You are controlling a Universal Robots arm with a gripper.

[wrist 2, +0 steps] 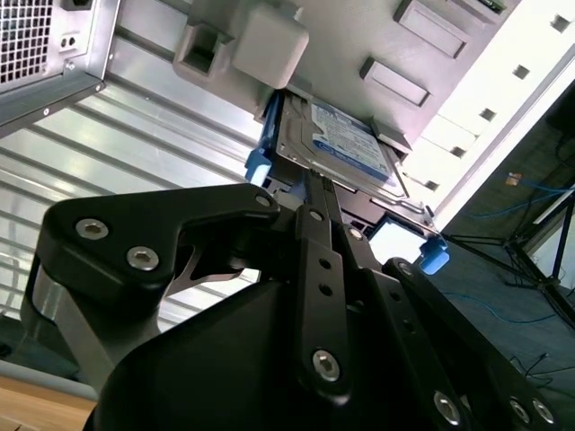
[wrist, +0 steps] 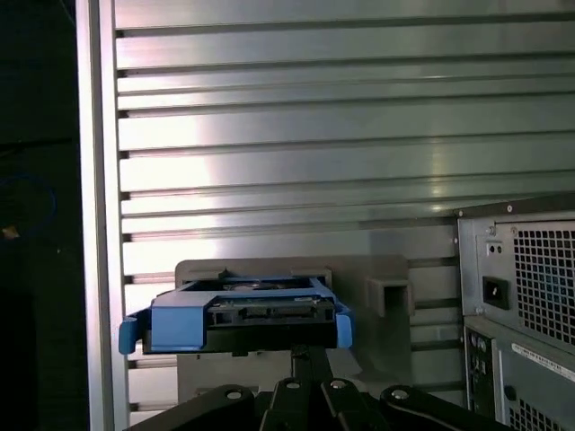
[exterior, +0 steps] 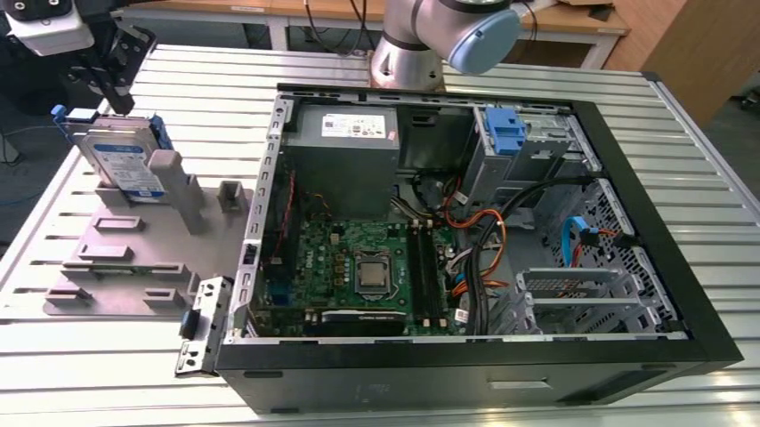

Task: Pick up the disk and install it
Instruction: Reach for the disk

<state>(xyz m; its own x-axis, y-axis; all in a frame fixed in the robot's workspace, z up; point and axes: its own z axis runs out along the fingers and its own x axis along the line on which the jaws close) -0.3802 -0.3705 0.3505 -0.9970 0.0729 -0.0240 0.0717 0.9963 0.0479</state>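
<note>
- The disk (exterior: 123,165) stands on edge in a grey holder (exterior: 119,258) on the ribbed metal table (exterior: 214,71). It is outside the open computer case (exterior: 475,356), just off the case's side on the exterior view's left.
- Its blue-and-white label faces outward, and blue rails run along its sides. A blue tab sticks out at its upper corner, away from the case.
- The hand (exterior: 121,105) hangs right above the disk's top edge, on the same side of the case.
- In both wrist views the two fingers look pressed together into one narrow stem. The tip of the hand (wrist 2: 310,184) sits at the top end of the disk (wrist 2: 346,144).
- I cannot tell whether that tip touches the disk or stops just short of it.
- In the first wrist view the hand (wrist: 299,352) is to the right of the middle of the disk's connector end (wrist: 260,314). The blue frame wraps that end, and the case's grilled back wall (wrist: 521,296) stands off to one side.
- Inside the case, a grey power supply (exterior: 344,147) with a white label sits in the far corner. A green motherboard (exterior: 356,267) lies nearer the front wall.
- A bare blue bracket (exterior: 507,133) sits in the drive bay beside the power supply, well apart from the disk.
- The arm's base (exterior: 410,53) stands on the table just behind the case's far wall.
</note>
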